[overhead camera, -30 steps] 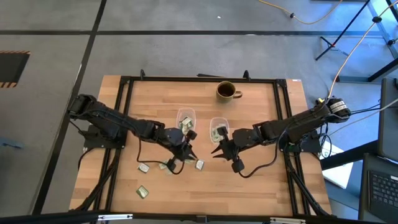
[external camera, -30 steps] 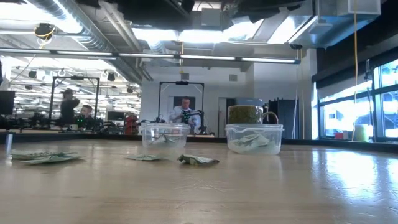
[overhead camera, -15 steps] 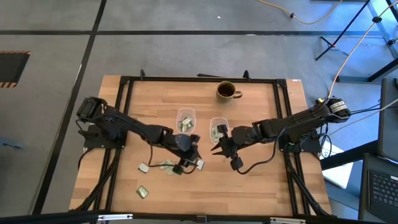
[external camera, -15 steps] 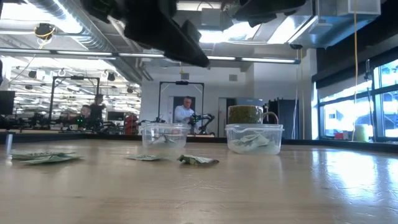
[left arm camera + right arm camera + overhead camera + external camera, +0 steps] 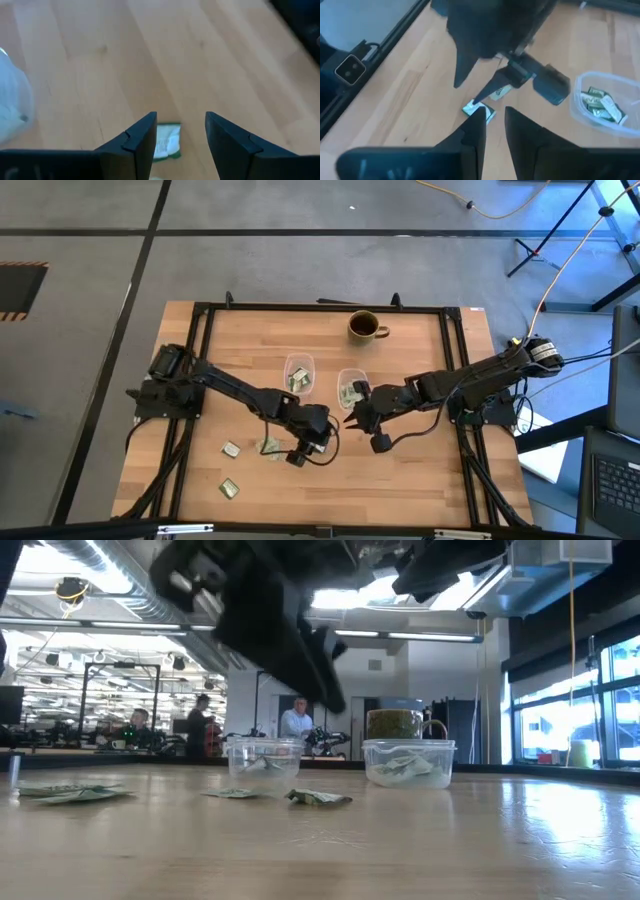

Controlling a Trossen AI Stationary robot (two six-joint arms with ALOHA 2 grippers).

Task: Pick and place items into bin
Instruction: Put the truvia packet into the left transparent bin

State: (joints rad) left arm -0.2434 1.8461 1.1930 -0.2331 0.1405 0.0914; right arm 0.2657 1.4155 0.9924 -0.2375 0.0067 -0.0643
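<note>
high view: light wooden slatted table (image 5: 420, 480) in a black metal frame carries all items. left arm reaches from the left edge across to table centre; left gripper (image 5: 318, 438) hangs above the boards with its two dark fingers (image 5: 140, 142) spread apart and nothing between them. in the left wrist view one pale green and white flat packet (image 5: 165, 148) lies on the wood under the gap, untouched. right arm extends from the right edge; right gripper (image 5: 355, 418) sits just beside the right clear plastic tub (image 5: 347, 384), fingers (image 5: 472, 132) narrowly parted, with nothing seen between them; whether they grip anything cannot be told.

brown mug (image 5: 364, 327) stands near the far edge, well apart from both arms. left clear plastic tub (image 5: 298, 372) and the right tub stand side by side at centre, each holding several packets. loose packets remain on the table: one (image 5: 231, 449) left of the left gripper, one (image 5: 229, 489) nearer the front edge, a small cluster (image 5: 268, 446) just beside the left arm.

low view: a crumpled packet (image 5: 318, 798) lies in front of the tubs; people stand in the room behind.
</note>
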